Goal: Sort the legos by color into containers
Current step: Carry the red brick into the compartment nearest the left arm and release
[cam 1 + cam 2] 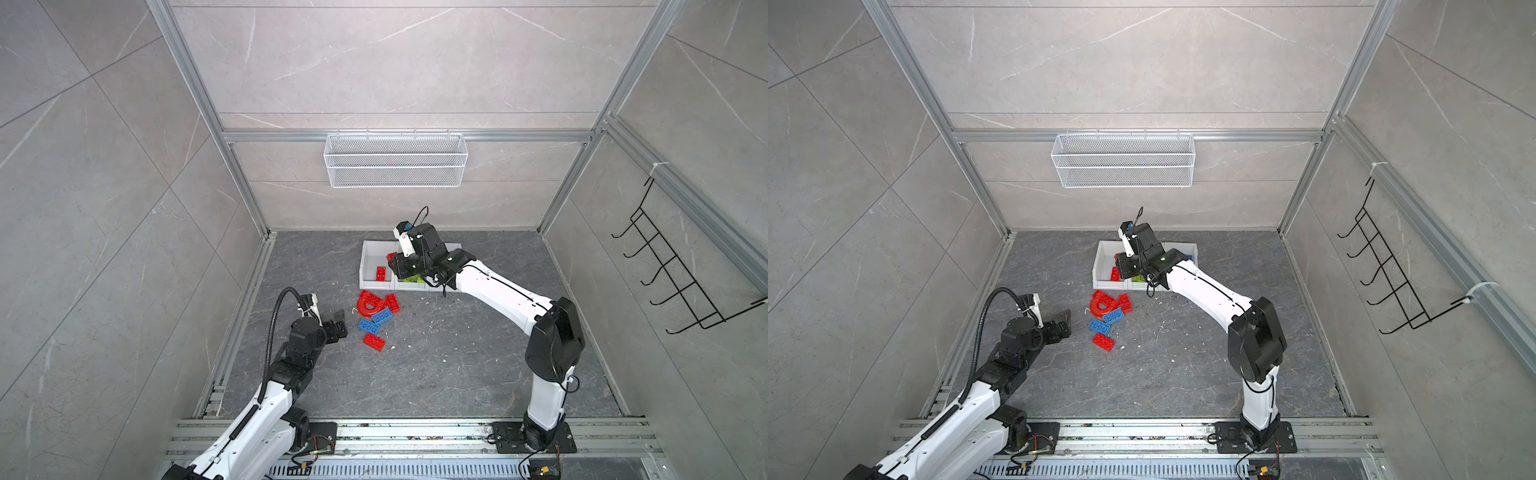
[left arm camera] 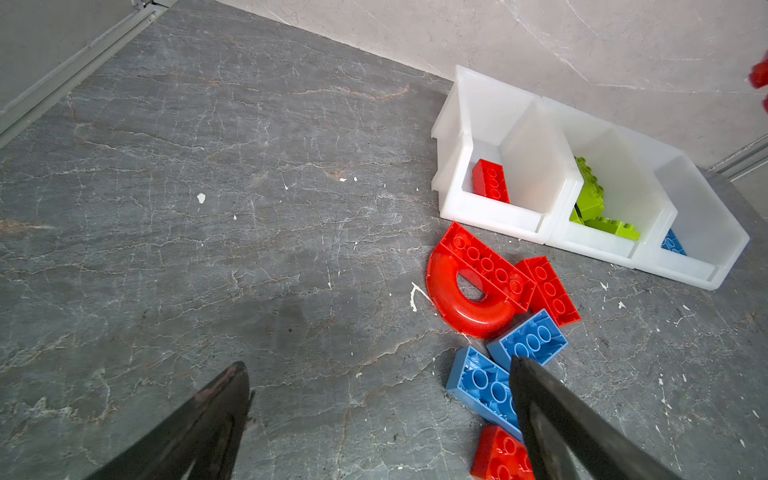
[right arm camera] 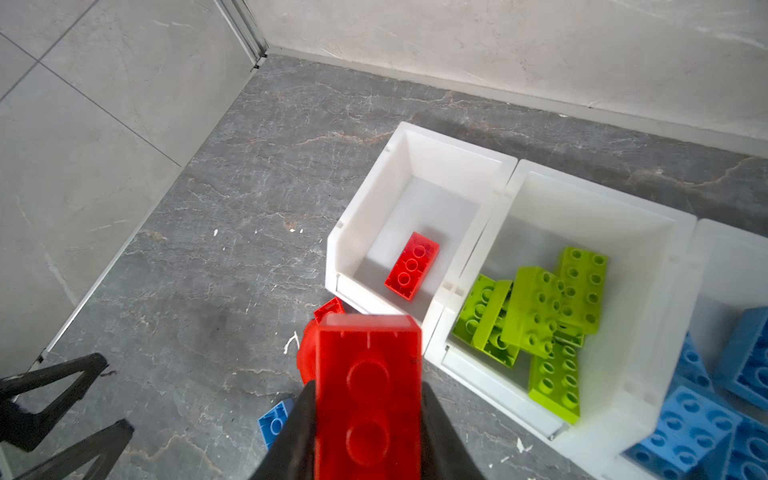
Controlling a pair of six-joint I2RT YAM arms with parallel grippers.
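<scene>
Right wrist view is showing the right gripper (image 3: 369,399) clamping a red brick (image 3: 365,357), hanging near the front of the end bin (image 3: 357,232), where a lone brick (image 3: 412,266), also red, is lying. Green bricks (image 3: 540,311) are sitting in the middle bin (image 3: 602,208), blue bricks (image 3: 685,428) in the third bin (image 3: 731,257). The left gripper (image 2: 378,365) is hovering, jaws wide apart, beside the loose pile (image 2: 469,311) on the floor (image 2: 208,208).

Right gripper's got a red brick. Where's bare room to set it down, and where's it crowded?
Free: red bin, bare but for one brick; floor between it and the side rail; floor between the loose pile and the right arm's base. Crowded: middle bin of lime bricks, blue bin.
</scene>
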